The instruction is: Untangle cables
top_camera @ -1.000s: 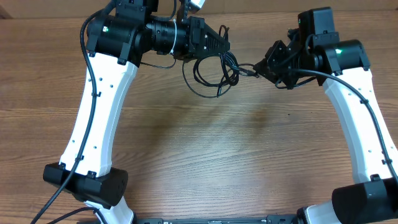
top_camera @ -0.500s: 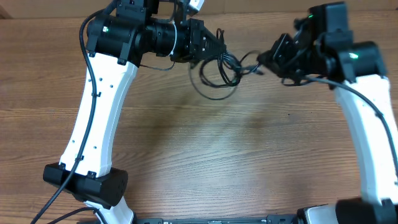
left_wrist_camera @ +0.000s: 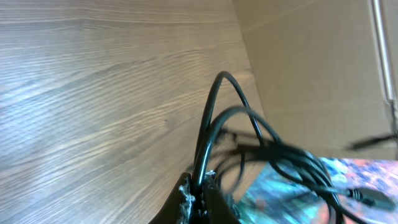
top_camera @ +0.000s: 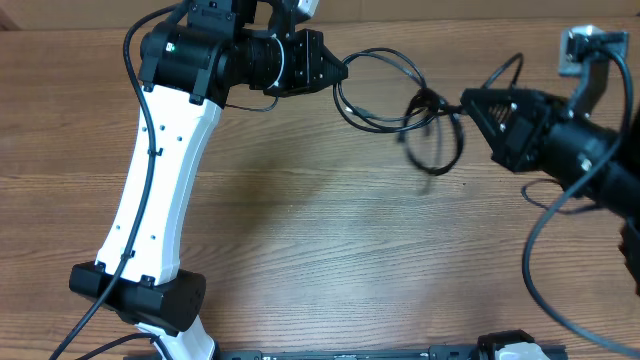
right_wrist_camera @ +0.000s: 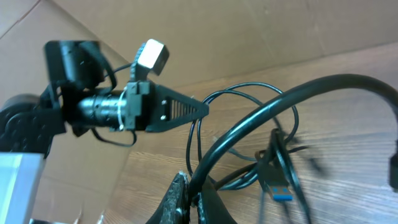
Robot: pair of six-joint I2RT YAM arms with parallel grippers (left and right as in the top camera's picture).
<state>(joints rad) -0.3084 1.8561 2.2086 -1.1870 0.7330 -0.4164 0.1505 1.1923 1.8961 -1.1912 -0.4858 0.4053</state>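
Observation:
The cables (top_camera: 425, 100) are thin black cords hanging in loops above the table, stretched between my two grippers with a knot of strands near the right one. My left gripper (top_camera: 340, 72) is shut on one black cord (left_wrist_camera: 208, 118), which rises from between its jaws (left_wrist_camera: 199, 199). My right gripper (top_camera: 468, 100) is shut on another black cord (right_wrist_camera: 249, 122), which arcs up and to the right from its jaws (right_wrist_camera: 191, 200). A plug with a blue tip (right_wrist_camera: 281, 190) dangles among the strands beside the right gripper. A loose loop (top_camera: 440, 150) hangs below the knot.
The wooden table (top_camera: 300, 230) lies under both arms. A cardboard wall (left_wrist_camera: 311, 62) stands along the far edge. The left arm's white link (top_camera: 160, 180) crosses the left side. The right arm's own thick wire (top_camera: 535, 265) loops at the right.
My right arm has swung right and back from the left gripper, pulling the bundle out. The cords, bunched tightly between the grippers before, now spread in wider loops. The left gripper has hardly moved.

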